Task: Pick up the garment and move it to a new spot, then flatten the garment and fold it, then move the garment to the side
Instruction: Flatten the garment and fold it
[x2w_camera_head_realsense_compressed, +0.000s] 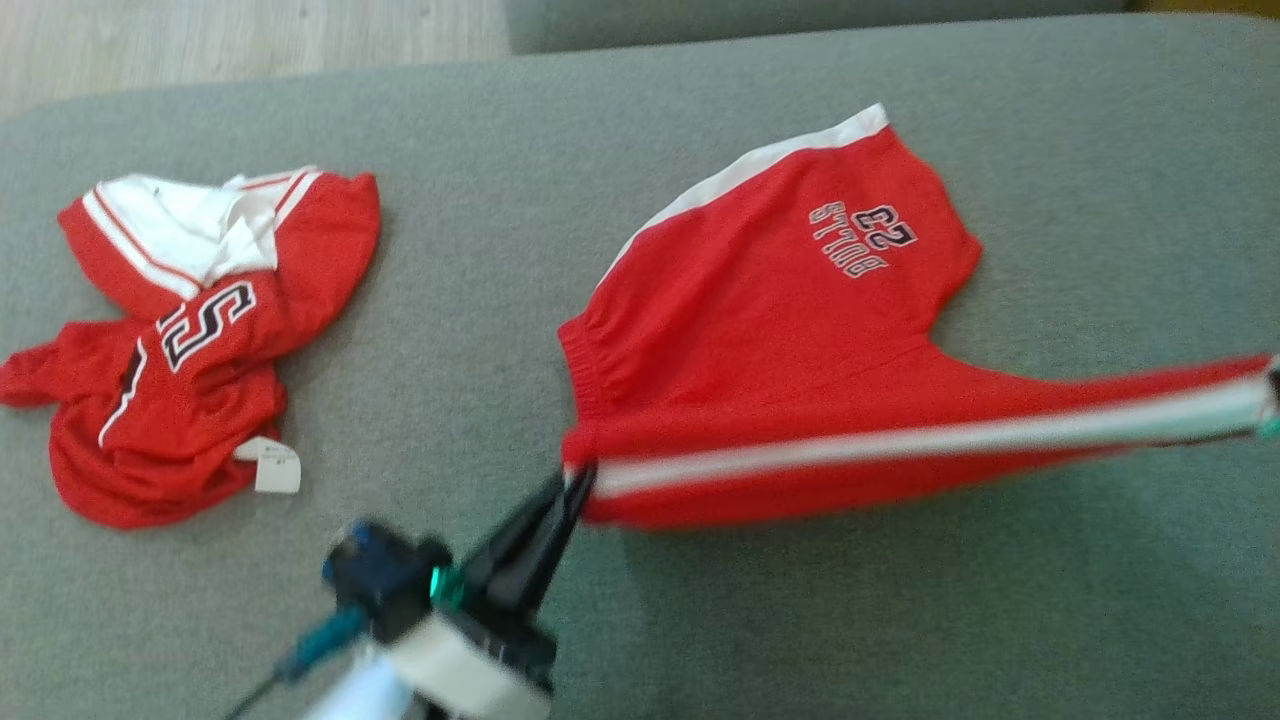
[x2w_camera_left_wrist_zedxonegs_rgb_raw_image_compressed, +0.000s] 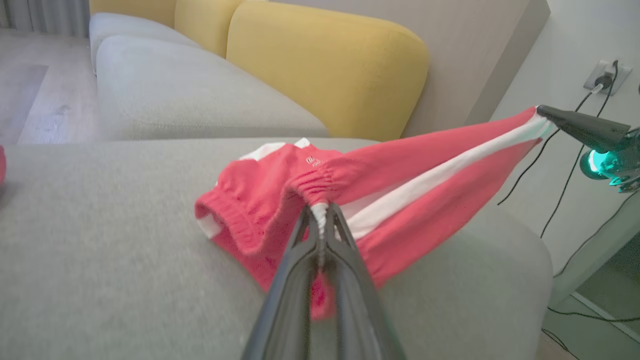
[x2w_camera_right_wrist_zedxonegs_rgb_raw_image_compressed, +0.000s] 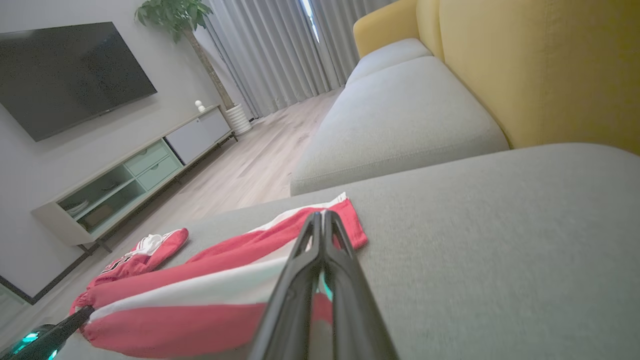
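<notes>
– Left gripper (x2w_camera_head_realsense_compressed: 578, 482): what's it got?
– It's pinched tight on the waistband of the shorts (x2w_camera_head_realsense_compressed: 760, 330), right at the white stripe (x2w_camera_head_realsense_compressed: 900, 440). Right gripper (x2w_camera_right_wrist_zedxonegs_rgb_raw_image_compressed: 323, 218) is clamped on the hem end of that same stripe, far right.
– Why held apart like that?
– Tension, I'd say. The near leg hangs taut between them, off the cushion (x2w_camera_head_realsense_compressed: 450, 250); the far leg lies on it. That should spread the cloth for flattening.
– And the jersey (x2w_camera_head_realsense_compressed: 190, 350)?
– Crumpled at left, well apart, so it won't snag.

The head camera is looking down on the grey fabric cushion (x2w_camera_head_realsense_compressed: 800, 620). The wrist cameras are facing each other close above it, sharing the red striped shorts (x2w_camera_left_wrist_zedxonegs_rgb_raw_image_compressed: 400, 160).
</notes>
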